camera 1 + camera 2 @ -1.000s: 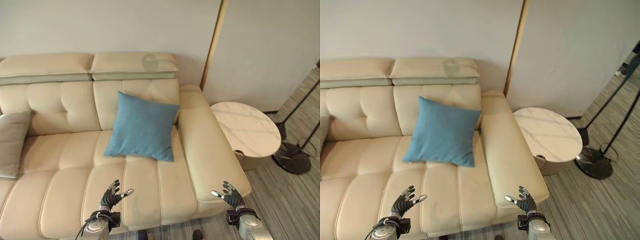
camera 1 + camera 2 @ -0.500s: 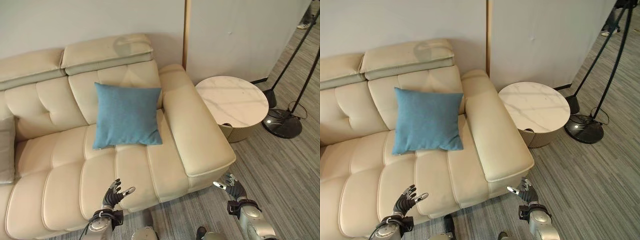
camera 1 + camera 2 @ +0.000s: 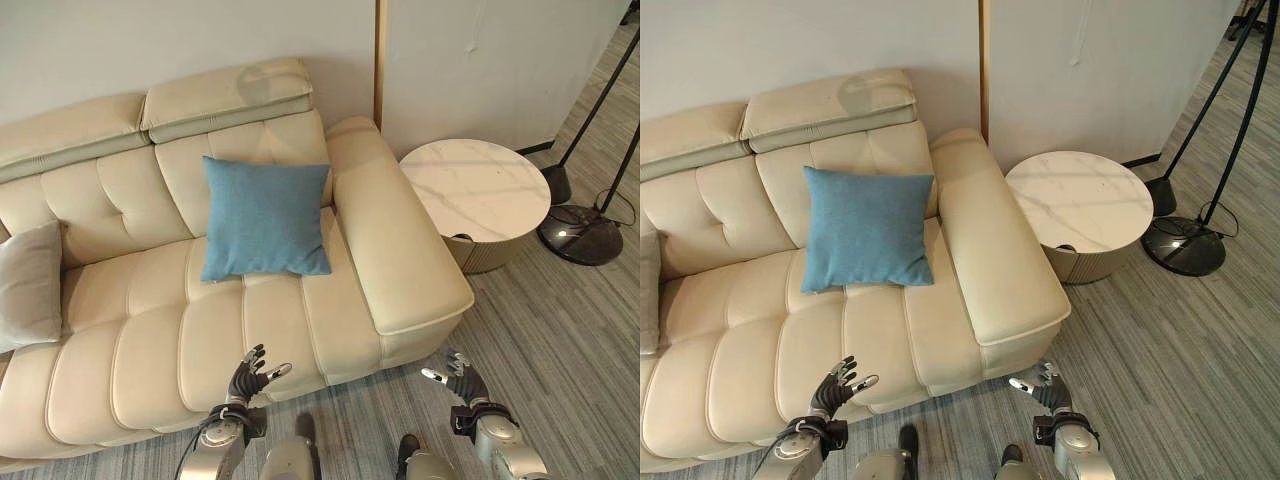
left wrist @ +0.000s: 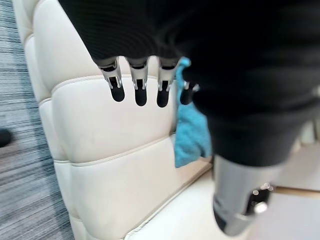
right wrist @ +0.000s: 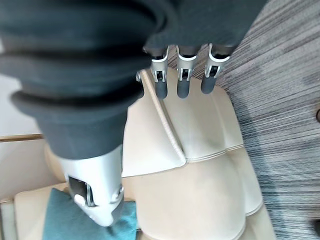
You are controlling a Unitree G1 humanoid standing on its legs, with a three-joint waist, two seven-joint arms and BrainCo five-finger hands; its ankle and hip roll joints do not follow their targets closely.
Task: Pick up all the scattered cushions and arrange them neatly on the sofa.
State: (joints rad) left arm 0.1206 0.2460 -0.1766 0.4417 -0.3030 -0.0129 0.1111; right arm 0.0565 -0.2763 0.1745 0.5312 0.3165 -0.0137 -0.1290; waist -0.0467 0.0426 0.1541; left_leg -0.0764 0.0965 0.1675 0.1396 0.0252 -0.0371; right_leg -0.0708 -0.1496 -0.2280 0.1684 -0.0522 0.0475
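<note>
both hands sit near the sofa [image 3: 150,330] front; left hand [image 3: 250,378] and right hand [image 3: 458,375] hang empty, fingers loosely spread. blue cushion [image 3: 265,218] leans on the backrest well beyond them, grey cushion [image 3: 30,285] far past the left hand.

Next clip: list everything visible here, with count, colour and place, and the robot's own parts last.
sofa: one, cream, against the wall.
blue cushion: one, propped upright against the sofa's backrest, near the armrest.
grey cushion: one, at the sofa's far left end, leaning on the backrest.
side table: one, round, white marbled top, beside the armrest.
lamp bases: two, dark and round, on the grey striped floor past the table.
left hand: open, empty, before the seat's front edge.
right hand: open, empty, over the floor below the armrest corner.
</note>
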